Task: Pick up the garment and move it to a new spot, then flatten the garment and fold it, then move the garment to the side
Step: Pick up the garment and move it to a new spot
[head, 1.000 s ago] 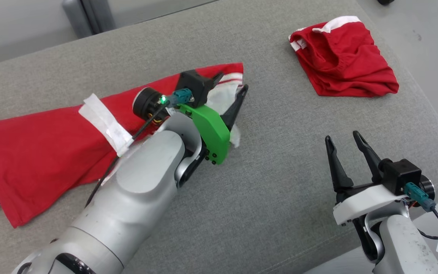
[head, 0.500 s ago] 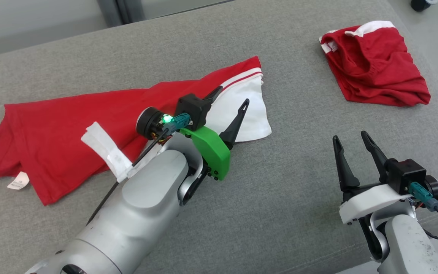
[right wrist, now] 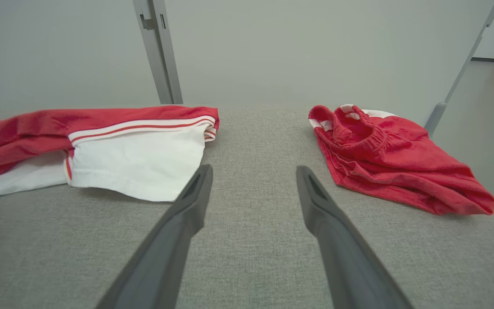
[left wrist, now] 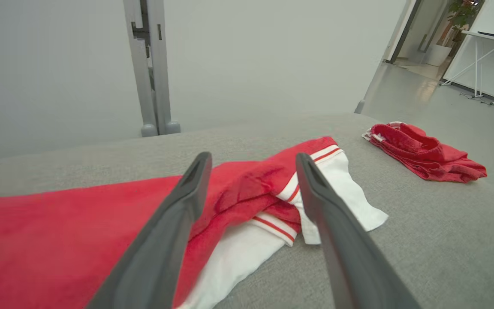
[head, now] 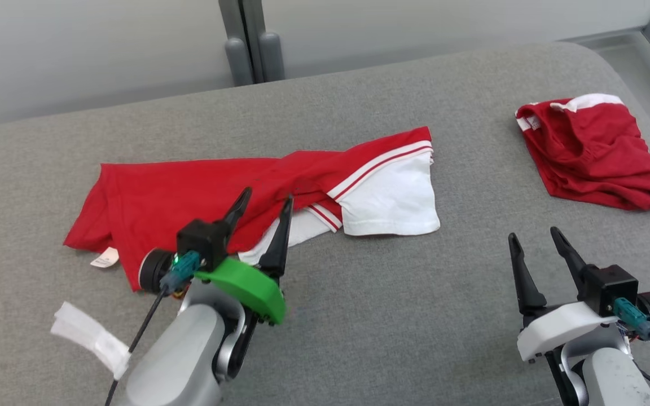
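Garment (head: pixel 189 186) lies rumpled, near edge hidden behind wide-open left claw (head: pixel 267 195); right claw (head: pixel 532 233) equally wide.

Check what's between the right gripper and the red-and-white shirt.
Nothing but bare grey cushion between the right gripper and the shirt; the head view shows the gap plainly.

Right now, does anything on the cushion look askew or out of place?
The red-and-white garment lies rumpled, not flat, its white parts folded over each other by the open left gripper. A loose strip of white tape sticks out beside that arm's cable. The red shorts sit crumpled far right.
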`<state>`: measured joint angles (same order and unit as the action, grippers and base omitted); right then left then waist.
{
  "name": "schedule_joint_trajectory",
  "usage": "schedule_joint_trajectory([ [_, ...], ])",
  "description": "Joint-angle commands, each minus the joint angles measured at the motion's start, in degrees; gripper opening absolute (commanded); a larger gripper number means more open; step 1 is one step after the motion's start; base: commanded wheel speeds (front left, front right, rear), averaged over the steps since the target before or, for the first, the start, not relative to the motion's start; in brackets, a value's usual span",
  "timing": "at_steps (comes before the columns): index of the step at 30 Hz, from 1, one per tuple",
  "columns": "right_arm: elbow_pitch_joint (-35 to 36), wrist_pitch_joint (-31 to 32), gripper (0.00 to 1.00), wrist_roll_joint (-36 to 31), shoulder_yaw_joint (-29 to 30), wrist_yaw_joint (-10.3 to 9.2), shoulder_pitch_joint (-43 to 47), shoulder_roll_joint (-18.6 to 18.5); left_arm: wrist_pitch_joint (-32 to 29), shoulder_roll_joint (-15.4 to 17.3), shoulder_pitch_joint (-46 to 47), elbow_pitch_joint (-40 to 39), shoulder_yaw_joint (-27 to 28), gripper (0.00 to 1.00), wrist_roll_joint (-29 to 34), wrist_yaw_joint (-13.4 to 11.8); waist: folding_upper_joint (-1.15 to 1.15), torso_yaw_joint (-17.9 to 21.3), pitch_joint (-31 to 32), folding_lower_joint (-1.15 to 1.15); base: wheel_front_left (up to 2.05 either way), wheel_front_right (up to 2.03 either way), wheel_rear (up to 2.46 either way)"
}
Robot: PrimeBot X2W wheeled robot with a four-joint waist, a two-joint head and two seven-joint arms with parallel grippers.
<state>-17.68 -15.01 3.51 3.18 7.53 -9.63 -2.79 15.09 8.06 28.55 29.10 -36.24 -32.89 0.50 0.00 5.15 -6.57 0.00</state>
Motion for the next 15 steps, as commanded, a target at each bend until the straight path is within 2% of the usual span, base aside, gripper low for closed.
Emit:
schedule_joint_trajectory([
  [1,-0.2,-0.2,1.00,-0.4,0.2,-0.09,1.3,-0.2,0.0,0.6,-3.0,-0.9,1.6,1.00,0.8,-0.3,0.00,-3.9,4.5,0.00,0.00,0.00,0.00],
  [9,-0.5,-0.2,1.00,0.4,-0.1,-0.09,4.2,-0.2,0.0,1.6,-16.4,-6.7,12.3,1.00,4.2,-1.0,0.00,-5.5,7.8,0.00,0.00,0.00,0.00],
  [15,-0.6,-0.2,1.00,1.2,-0.5,-0.09,5.8,-0.2,0.1,0.9,-24.9,-10.6,19.8,1.00,6.2,-0.1,0.00,-5.6,8.9,0.00,0.00,0.00,0.00],
])
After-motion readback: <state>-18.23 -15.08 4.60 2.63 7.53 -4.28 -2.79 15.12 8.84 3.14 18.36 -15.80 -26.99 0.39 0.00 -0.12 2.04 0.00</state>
